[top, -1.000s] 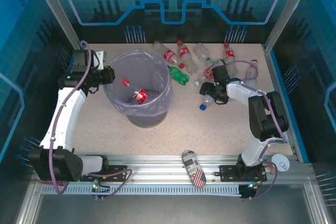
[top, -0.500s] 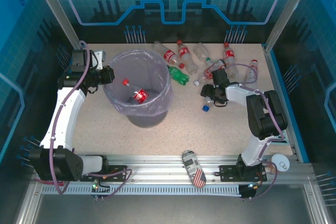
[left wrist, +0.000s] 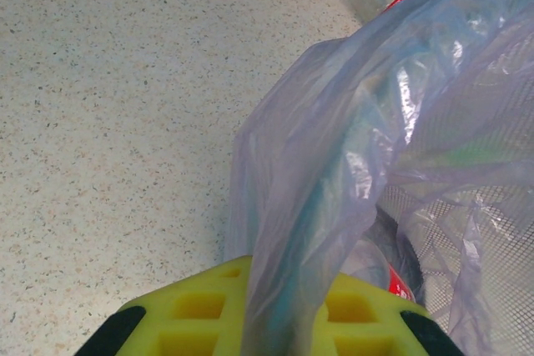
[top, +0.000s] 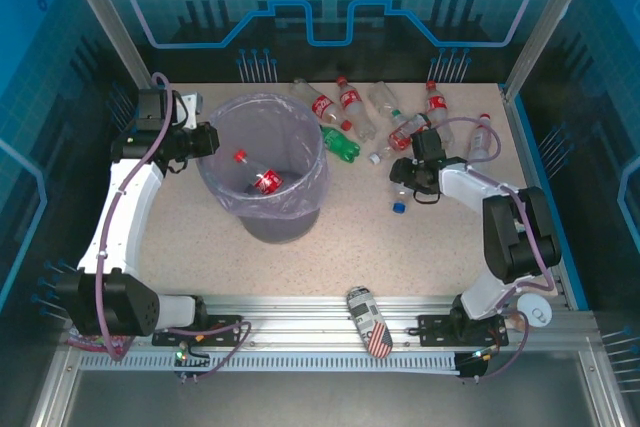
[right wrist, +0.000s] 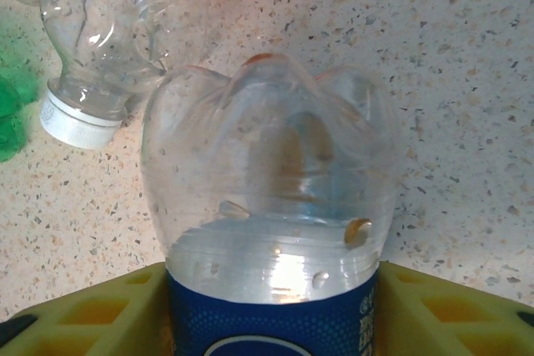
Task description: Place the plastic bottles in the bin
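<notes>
My left gripper (top: 205, 139) (left wrist: 279, 298) is shut on the lilac bag of the grey bin (top: 283, 228), its yellow pads pinching the bag's rim (left wrist: 367, 131). One red-label bottle (top: 266, 183) lies inside the bin. My right gripper (top: 405, 184) (right wrist: 271, 298) is shut on a clear bottle with a blue label (right wrist: 267, 164) and a blue cap (top: 398, 208), lying on the table. Its yellow fingers (right wrist: 417, 306) press both sides of the label. Several more plastic bottles (top: 350, 104) and a green one (top: 340, 142) lie behind it.
A clear bottle with a white cap (right wrist: 83, 81) lies just left of the gripped one, with the green bottle (right wrist: 8, 114) beyond it. More bottles (top: 482, 137) lie at the back right. A flag-patterned can (top: 368, 320) rests on the front rail.
The right gripper's fingers have closed in onto the blue-label bottle, and it has shifted slightly right with the bottle. The left gripper keeps its hold on the bag.
</notes>
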